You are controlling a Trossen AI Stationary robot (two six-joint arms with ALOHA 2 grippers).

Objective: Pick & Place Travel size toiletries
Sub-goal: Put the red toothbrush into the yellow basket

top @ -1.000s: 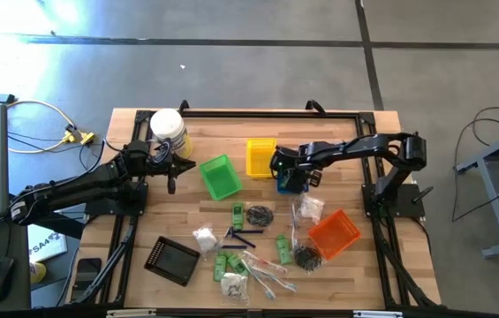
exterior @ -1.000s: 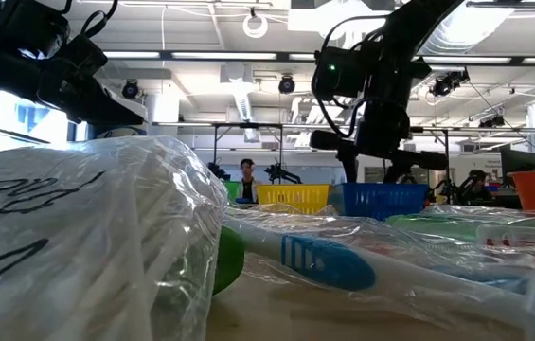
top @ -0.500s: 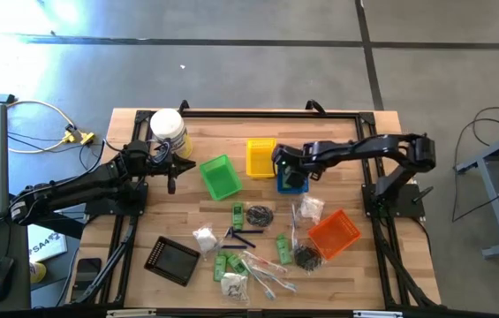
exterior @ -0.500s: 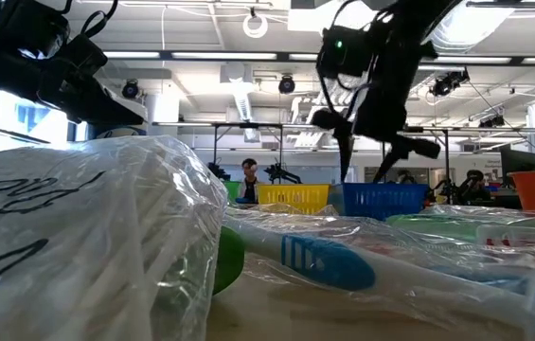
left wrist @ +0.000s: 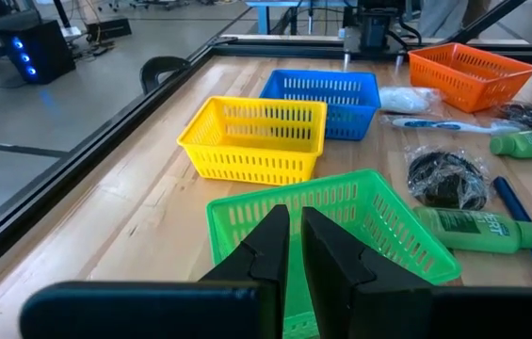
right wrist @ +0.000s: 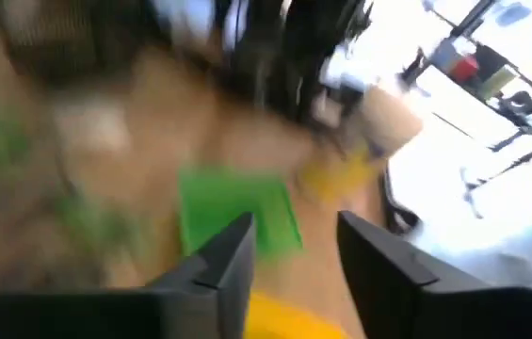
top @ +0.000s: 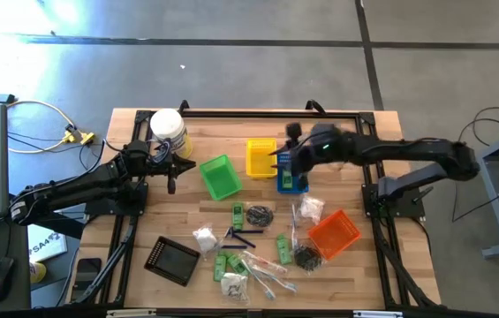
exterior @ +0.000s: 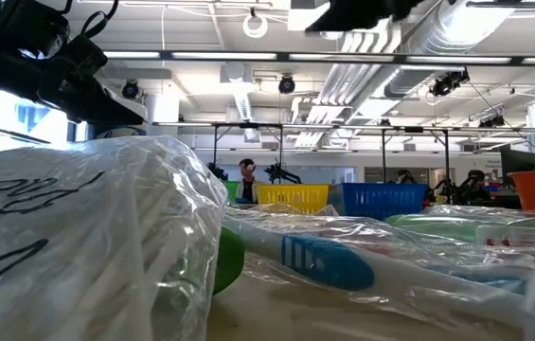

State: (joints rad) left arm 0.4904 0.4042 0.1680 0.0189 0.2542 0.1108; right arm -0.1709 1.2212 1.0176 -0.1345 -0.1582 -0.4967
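Toiletries (top: 258, 243) small and mixed: green tubes (left wrist: 468, 229), clear-wrapped toothbrushes (exterior: 329, 263) with blue-and-white heads, thin black sticks (top: 242, 235), white wrapped packets (top: 204, 237), dark round bundles in clear film (left wrist: 447, 176). Mostly spread loose on the wooden table (top: 198, 208), on the near side of the basket row, well below both grippers in the high view.

Containers: green basket (top: 220, 177), yellow basket (top: 260, 157), blue basket (top: 290, 179), orange basket (top: 334, 233), black tray (top: 172, 260). Green and yellow look bare inside from the left wrist view. Blue mostly hidden under the right arm from above; a green tube shows inside. Orange interior looks bare from above; white packet just beside its far corner, dark bundle just beside its near corner. Black tray apart at the left near corner, nothing seen in it. Big white jar (top: 168, 130) with yellow label at the far left, beside the left arm.

Right gripper (right wrist: 292, 247) raised over the yellow/blue baskets, heavily motion-blurred; fingers (right wrist: 225, 256) apart with a clear gap, nothing between them. Loose toiletries well apart from it, toward the near edge.

Left gripper (left wrist: 294, 247) just beside the green basket, fingers pressed nearly together, holding nothing. Nearest toiletry a green tube past the green basket, not touching.
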